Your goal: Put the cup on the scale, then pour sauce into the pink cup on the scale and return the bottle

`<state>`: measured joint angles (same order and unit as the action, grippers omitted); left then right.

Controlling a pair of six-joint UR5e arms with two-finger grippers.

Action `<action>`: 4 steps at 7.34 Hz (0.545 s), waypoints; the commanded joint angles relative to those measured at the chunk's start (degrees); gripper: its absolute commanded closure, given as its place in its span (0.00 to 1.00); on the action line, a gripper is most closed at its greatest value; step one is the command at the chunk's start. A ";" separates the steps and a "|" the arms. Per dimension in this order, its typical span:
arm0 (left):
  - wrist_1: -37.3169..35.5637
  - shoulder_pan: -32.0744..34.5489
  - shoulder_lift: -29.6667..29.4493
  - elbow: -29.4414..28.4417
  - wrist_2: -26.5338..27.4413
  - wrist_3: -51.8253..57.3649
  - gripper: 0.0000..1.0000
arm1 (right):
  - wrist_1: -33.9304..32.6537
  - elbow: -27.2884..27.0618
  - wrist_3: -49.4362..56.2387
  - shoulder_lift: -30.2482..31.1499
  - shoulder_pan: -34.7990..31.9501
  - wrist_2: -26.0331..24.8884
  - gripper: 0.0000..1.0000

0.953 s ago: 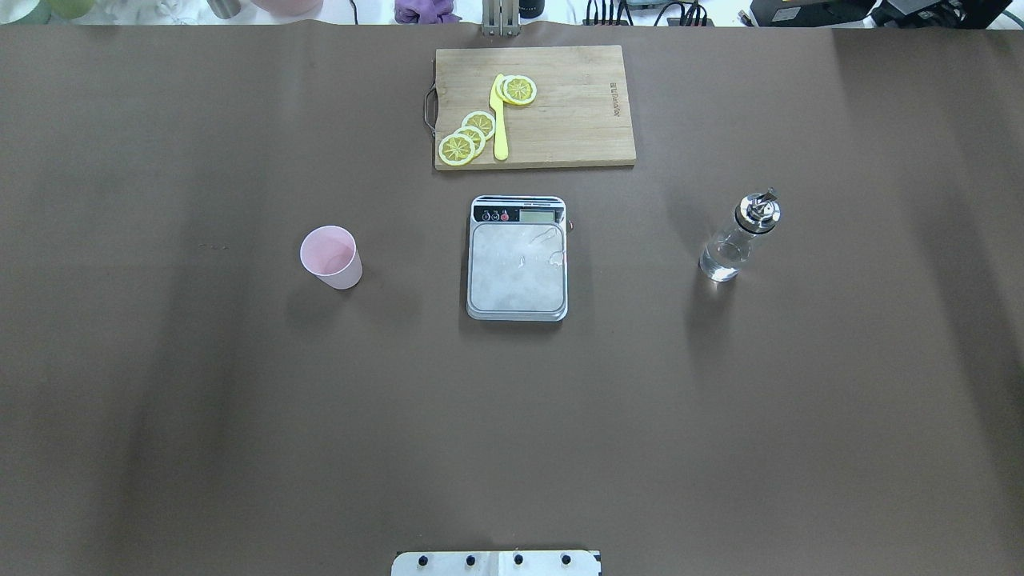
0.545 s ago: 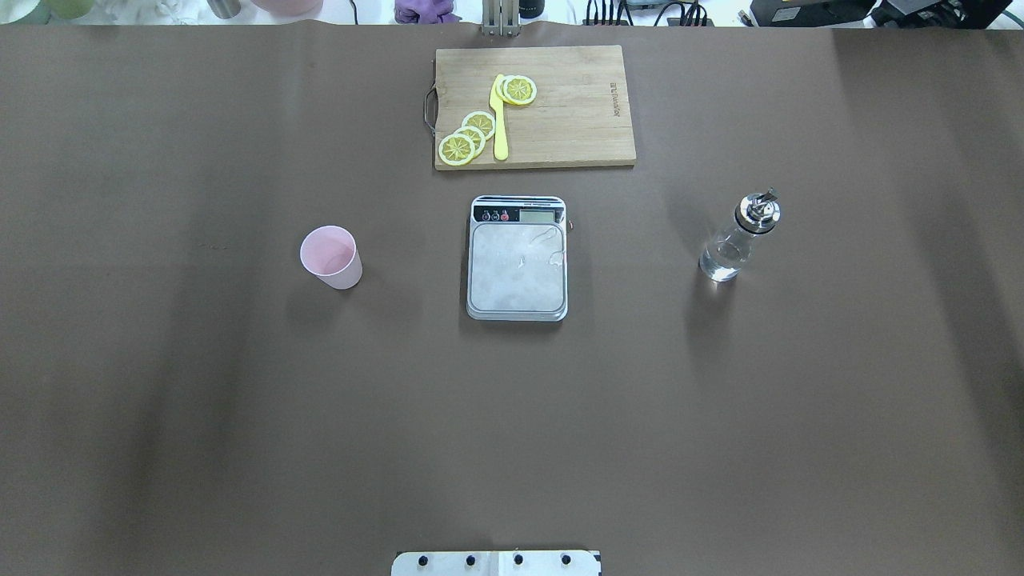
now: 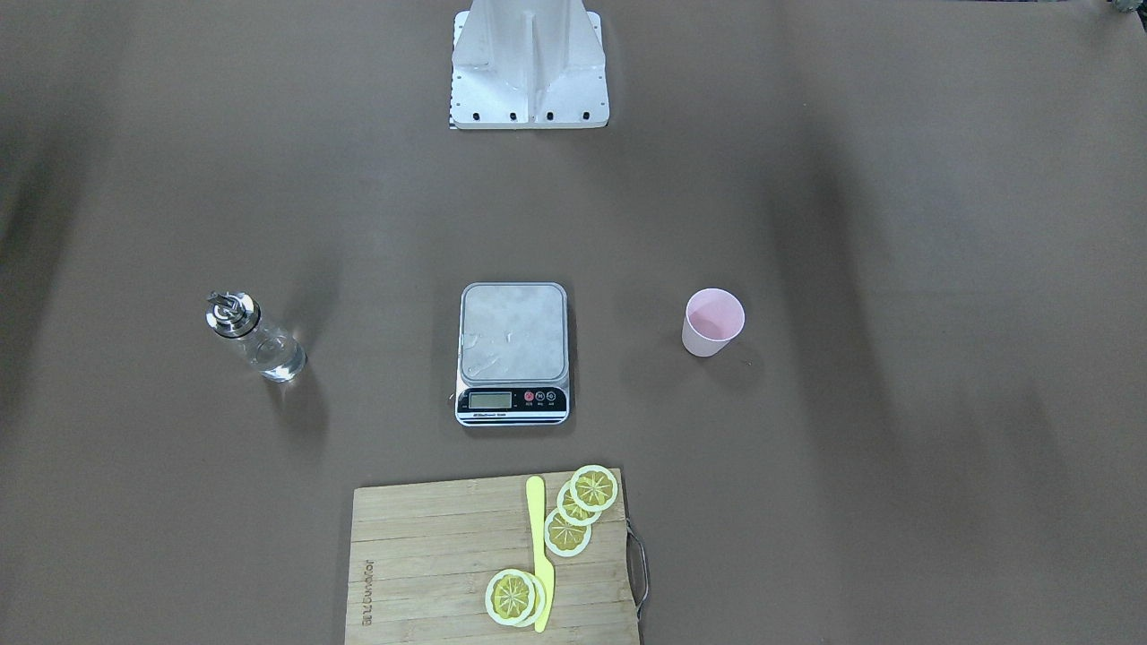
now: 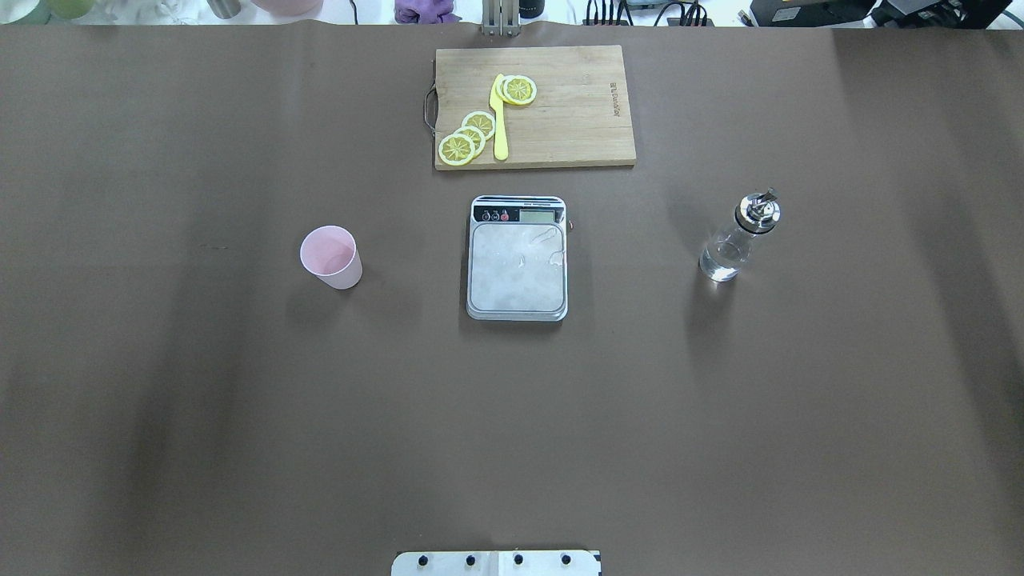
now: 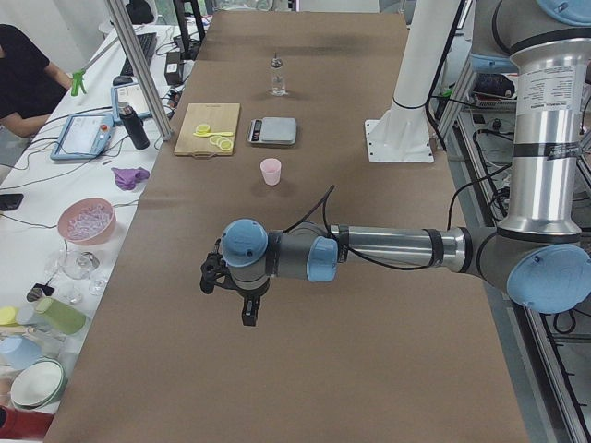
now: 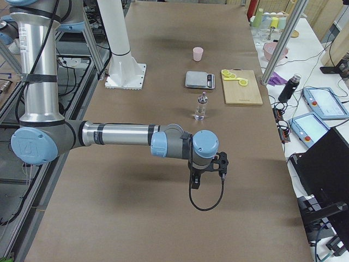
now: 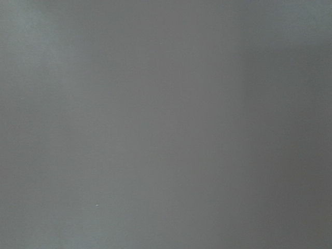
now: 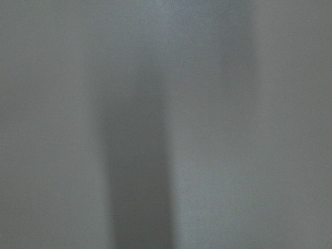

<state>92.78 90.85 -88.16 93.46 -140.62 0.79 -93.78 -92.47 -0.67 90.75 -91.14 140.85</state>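
Observation:
The pale pink cup (image 4: pixel 330 258) stands upright on the brown table, left of the scale (image 4: pixel 518 272), whose steel platform is bare. The clear glass bottle (image 4: pixel 734 240) with a metal spout stands right of the scale, with clear sauce (image 4: pixel 720 262) in its bottom. In the front-facing view the cup (image 3: pixel 712 322) is on the right and the bottle (image 3: pixel 254 340) on the left. The left gripper (image 5: pixel 212 274) hovers over bare table far from the cup. The right gripper (image 6: pixel 221 162) hovers near the bottle's end of the table. I cannot tell whether either is open or shut.
A wooden cutting board (image 4: pixel 560 120) with lemon slices (image 4: pixel 468 136) and a yellow knife (image 4: pixel 500 120) lies beyond the scale. The robot's base plate (image 4: pixel 496 562) is at the near edge. Both wrist views show only blurred table surface.

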 commanded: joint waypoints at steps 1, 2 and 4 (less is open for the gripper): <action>-0.05 -0.05 -0.44 -0.29 -0.44 -0.18 0.01 | 0.00 -0.26 0.05 -0.05 0.00 0.74 0.00; 0.12 -0.05 -0.35 0.32 -0.10 0.43 0.01 | 0.00 -0.26 0.05 -0.05 0.00 0.65 0.00; 2.57 -0.05 0.35 0.06 0.26 0.35 0.01 | 0.00 -0.26 0.14 -0.14 0.00 0.65 0.00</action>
<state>94.10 90.79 -88.24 93.61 -140.56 1.24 -93.78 -92.71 -0.60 90.62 -91.14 141.50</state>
